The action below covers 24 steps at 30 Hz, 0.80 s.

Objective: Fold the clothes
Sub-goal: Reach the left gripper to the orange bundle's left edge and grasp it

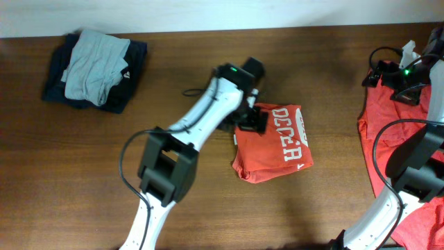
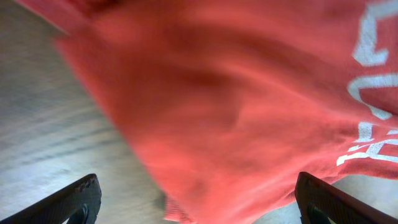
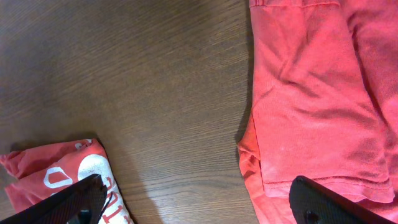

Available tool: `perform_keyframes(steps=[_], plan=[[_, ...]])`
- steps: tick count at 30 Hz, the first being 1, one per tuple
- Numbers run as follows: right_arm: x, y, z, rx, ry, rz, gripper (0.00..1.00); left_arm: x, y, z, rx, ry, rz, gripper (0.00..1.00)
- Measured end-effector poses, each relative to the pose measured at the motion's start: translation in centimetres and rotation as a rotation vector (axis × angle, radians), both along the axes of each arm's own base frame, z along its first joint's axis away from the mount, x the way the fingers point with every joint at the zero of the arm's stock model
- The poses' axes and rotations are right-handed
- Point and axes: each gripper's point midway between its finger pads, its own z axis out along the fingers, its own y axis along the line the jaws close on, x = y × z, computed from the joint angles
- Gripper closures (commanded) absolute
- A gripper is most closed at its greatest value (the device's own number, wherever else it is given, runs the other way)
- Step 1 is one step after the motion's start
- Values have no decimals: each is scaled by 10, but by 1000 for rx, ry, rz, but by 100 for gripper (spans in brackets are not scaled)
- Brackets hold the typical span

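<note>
Brown wooden table [image 1: 69, 173] against a pale wall [image 1: 208, 14]

A brown wooden table [image 1: 83, 160] carried a folded red T-shirt [image 1: 277, 146] near its middle, loose red shirts [image 1: 374, 111] at its right edge, and a pile of dark and grey clothes [image 1: 94, 66] at the far left.

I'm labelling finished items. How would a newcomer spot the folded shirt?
On the wooden table, look near the middle, beside the left hand. The folded orange-red T-shirt there is a compact bundle showing white block letters. The other red clothes lie spread at the right edge.
</note>
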Motion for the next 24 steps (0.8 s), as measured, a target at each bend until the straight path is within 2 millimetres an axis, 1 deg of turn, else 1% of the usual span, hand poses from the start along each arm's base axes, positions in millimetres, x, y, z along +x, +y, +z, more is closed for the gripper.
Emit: perform_keyframes(steps=[3,5,8,11,15,20,24], plan=[[0,0,0,0,0,0,1,-8,-8,-3,34,-18,-6,1],[0,0,0,0,0,0,1,-10,-8,-6,50,-26,2,1],[0,0,0,0,0,0,1,-6,-4,-10,79,-48,25,1],[0,0,0,0,0,0,1,3,1,-11,104,-86,62,1],[0,0,0,0,0,0,1,12,0,-10,106,-121,87,1],[0,0,0,0,0,0,1,11,1,-12,110,-116,100,1],[0,0,0,0,0,0,1,4,7,-23,134,-89,117,1]])
